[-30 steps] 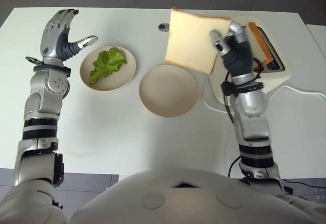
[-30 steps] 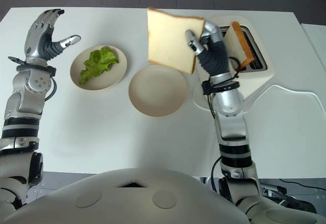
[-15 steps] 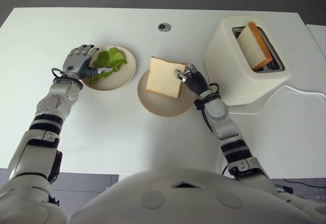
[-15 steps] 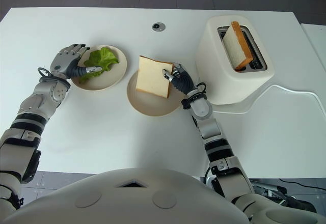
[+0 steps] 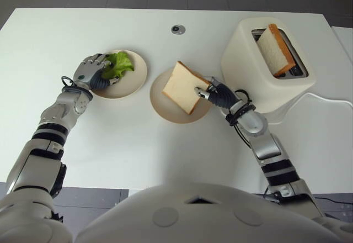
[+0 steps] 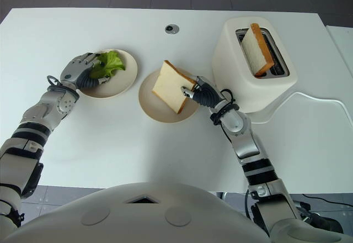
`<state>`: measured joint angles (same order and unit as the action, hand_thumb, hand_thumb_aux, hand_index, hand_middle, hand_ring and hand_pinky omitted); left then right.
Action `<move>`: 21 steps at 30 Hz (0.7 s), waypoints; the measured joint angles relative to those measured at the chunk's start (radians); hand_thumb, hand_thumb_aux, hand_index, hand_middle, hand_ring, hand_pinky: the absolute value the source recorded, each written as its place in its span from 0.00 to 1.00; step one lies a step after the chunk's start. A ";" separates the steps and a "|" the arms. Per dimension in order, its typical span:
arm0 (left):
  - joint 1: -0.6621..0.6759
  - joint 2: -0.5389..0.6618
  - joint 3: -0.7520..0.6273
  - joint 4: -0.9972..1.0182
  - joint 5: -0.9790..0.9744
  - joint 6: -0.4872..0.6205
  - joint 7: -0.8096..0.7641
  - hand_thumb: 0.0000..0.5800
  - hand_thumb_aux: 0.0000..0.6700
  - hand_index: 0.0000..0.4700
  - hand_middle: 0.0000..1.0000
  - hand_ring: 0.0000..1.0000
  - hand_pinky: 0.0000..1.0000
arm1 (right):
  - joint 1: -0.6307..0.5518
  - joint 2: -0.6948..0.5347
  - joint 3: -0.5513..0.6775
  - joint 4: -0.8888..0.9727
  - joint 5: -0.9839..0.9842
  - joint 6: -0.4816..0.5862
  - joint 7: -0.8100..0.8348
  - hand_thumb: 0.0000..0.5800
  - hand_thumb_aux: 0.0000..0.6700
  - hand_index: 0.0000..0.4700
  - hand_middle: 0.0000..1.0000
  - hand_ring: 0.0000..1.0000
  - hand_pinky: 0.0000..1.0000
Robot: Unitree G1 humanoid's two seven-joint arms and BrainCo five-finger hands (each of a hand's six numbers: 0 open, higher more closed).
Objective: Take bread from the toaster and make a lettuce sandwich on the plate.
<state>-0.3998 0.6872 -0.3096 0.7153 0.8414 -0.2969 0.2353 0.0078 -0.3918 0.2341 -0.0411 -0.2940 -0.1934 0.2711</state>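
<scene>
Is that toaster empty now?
No, a slice of bread stands in a slot of the toaster, sticking out above its top.

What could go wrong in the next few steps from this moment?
1. The right hand holds the bread slice by one side only, tilted above the plate. On release it might drop unevenly and land partly over the rim.
2. The left hand is curled on the lettuce near the edge of the side plate. Lifting might drag or tip that plate.
</scene>
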 measured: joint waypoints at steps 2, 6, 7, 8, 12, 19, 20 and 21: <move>-0.001 0.000 -0.008 0.000 -0.008 -0.013 0.001 0.84 0.60 0.60 0.00 0.00 0.00 | 0.008 -0.015 0.010 -0.003 -0.015 -0.015 0.007 1.00 1.00 1.00 1.00 1.00 1.00; -0.005 -0.011 -0.020 0.001 -0.021 -0.027 0.003 0.92 0.71 0.71 0.00 0.00 0.00 | 0.005 -0.029 0.021 0.002 -0.049 -0.019 0.001 1.00 1.00 1.00 1.00 1.00 1.00; -0.008 -0.018 -0.023 0.001 -0.028 -0.033 0.007 0.96 0.79 0.79 0.00 0.00 0.00 | -0.004 -0.029 0.022 0.011 -0.069 -0.019 -0.013 0.98 0.86 0.86 1.00 1.00 1.00; -0.009 -0.025 -0.026 0.001 -0.037 -0.036 0.010 0.99 0.89 0.89 0.00 0.00 0.00 | -0.010 -0.029 0.022 0.017 -0.080 -0.018 -0.022 0.00 0.00 0.00 0.89 0.89 0.89; -0.008 -0.036 -0.020 -0.010 -0.079 -0.067 0.021 1.00 1.00 1.00 0.00 0.00 0.00 | 0.006 -0.050 0.022 0.011 -0.124 -0.034 -0.038 0.00 0.00 0.00 0.69 0.69 0.69; -0.007 -0.045 0.010 -0.067 -0.141 -0.106 0.053 1.00 1.00 1.00 0.00 0.00 0.00 | 0.012 -0.078 -0.038 -0.065 -0.157 -0.076 -0.085 0.00 0.00 0.00 0.00 0.00 0.00; -0.007 -0.047 0.014 -0.074 -0.149 -0.110 0.061 1.00 1.00 1.00 0.00 0.00 0.00 | 0.012 -0.079 -0.046 -0.065 -0.161 -0.076 -0.092 0.00 0.00 0.00 0.00 0.00 0.00; -0.007 -0.052 0.018 -0.080 -0.151 -0.112 0.066 1.00 1.00 1.00 0.00 0.00 0.00 | 0.012 -0.081 -0.050 -0.065 -0.161 -0.076 -0.096 0.00 0.00 0.00 0.00 0.00 0.00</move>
<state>-0.4072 0.6357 -0.2915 0.6351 0.6905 -0.4089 0.3012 0.0200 -0.4728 0.1837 -0.1065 -0.4551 -0.2698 0.1751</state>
